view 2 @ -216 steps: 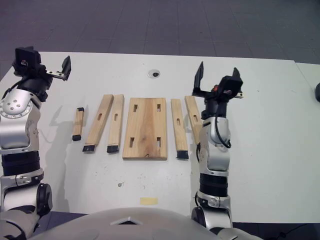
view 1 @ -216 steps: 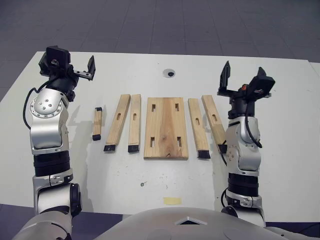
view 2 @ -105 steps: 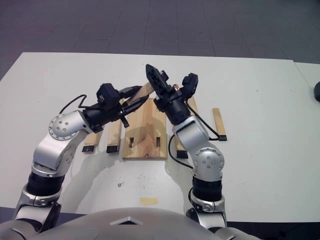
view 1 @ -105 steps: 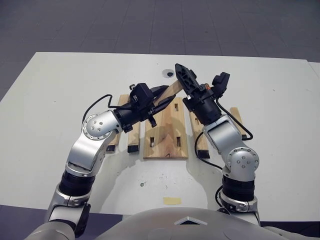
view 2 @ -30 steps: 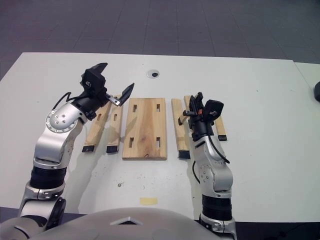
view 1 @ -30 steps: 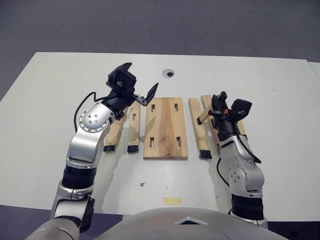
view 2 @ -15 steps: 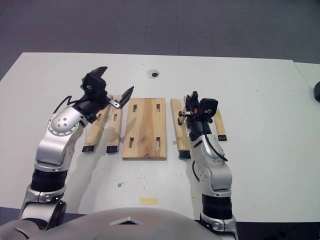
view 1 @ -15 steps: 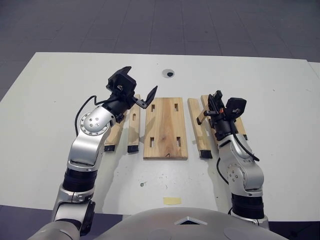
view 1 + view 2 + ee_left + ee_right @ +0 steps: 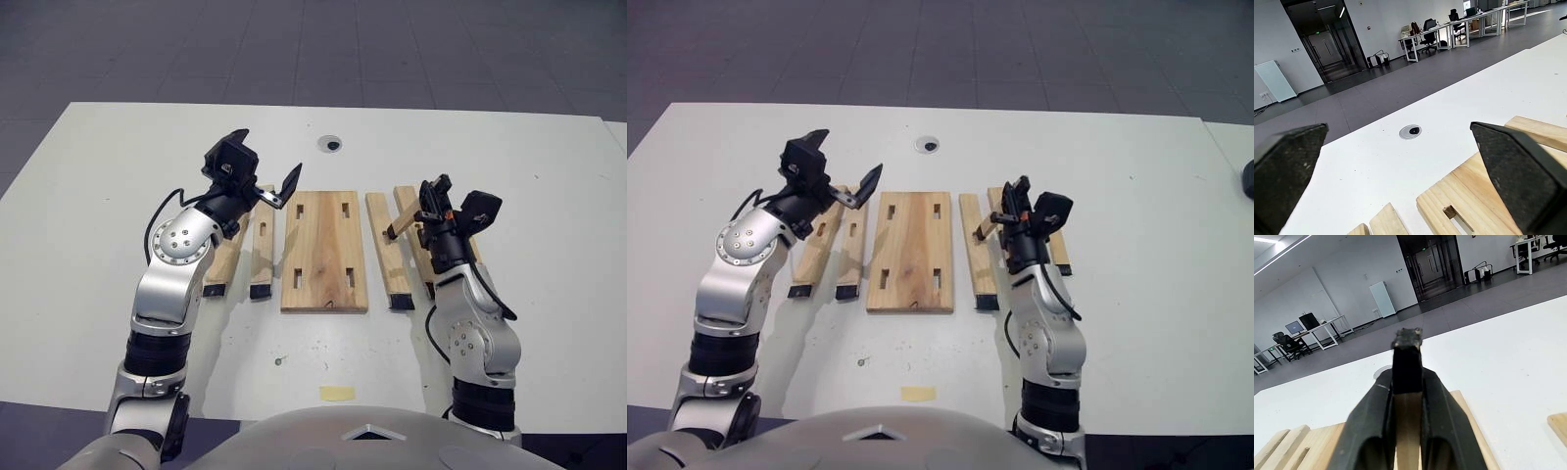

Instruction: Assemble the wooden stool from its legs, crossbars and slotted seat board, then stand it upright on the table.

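Bench: I see a white bench [image 9: 549, 176]; a round cable port [image 9: 333, 144] sits at its far middle; a small yellow tape strip [image 9: 338, 393] sits near my edge.
Seat: the pale wooden seat board with four slots [image 9: 324, 252] lies flat at the middle of the bench.
Left legs: two slotted wooden leg planks with black feet lie side by side just left of the board; the inner left leg [image 9: 263, 253] is in plain view; the outer left leg [image 9: 225, 264] is partly under my left arm.
Right legs: two more such planks lie just right of the board; the inner right leg [image 9: 388, 253] is clear; the outer right leg [image 9: 406, 201] is mostly hidden by my right arm.
Left gripper [image 9: 263, 168]: it hovers above the far ends of the left legs; jaws wide, touching nothing.
Right gripper [image 9: 427, 204]: it is raised over the right legs; jaws clamped on a short wooden crossbar with a black tip [image 9: 402, 227]; the bar is tilted, off the bench, its free end pointing toward the board.
Spare bar: a second short crossbar [image 9: 1059, 257] lies flat beside the outer right leg, on the side away from the board; I cannot tell whether they touch.
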You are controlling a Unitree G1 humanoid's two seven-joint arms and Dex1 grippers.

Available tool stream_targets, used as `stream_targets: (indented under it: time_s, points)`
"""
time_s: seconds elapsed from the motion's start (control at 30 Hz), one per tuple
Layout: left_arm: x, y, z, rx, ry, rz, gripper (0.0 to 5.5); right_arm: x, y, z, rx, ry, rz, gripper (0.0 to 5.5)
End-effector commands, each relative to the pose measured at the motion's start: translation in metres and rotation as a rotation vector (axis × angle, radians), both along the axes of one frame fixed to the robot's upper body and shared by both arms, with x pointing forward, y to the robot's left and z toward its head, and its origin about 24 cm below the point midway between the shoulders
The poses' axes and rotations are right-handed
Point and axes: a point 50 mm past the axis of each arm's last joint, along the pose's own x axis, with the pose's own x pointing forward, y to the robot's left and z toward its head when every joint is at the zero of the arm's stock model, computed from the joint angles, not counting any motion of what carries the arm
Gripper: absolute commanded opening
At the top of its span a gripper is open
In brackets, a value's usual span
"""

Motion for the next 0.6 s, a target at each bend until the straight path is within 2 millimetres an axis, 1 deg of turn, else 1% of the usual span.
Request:
stream_targets:
  time_s: [0.03, 0.13, 0.23, 0.47, 0.6]
  points:
    - [-0.001, 0.000, -0.002, 0.016, 0.006, -0.002, 5.40, -0.001, -0.001, -0.010, 0.058, 0.054, -0.021, 0.40]
    - [-0.001, 0.000, -0.002, 0.017, 0.007, -0.002, 5.40, 0.001, 0.001, -0.010, 0.072, 0.055, -0.028, 0.40]
    - [0.000, 0.000, -0.002, 0.023, 0.007, -0.003, 5.40, 0.003, 0.002, -0.012, 0.008, 0.055, -0.017, 0.40]
    - [-0.001, -0.002, -0.004, 0.067, 0.006, -0.024, 5.40, 0.000, 0.003, -0.015, -0.111, 0.077, 0.014, 0.40]
    - [-0.002, -0.007, -0.001, 0.087, -0.014, -0.046, 5.40, -0.001, 0.003, -0.024, -0.154, 0.113, 0.024, 0.40]
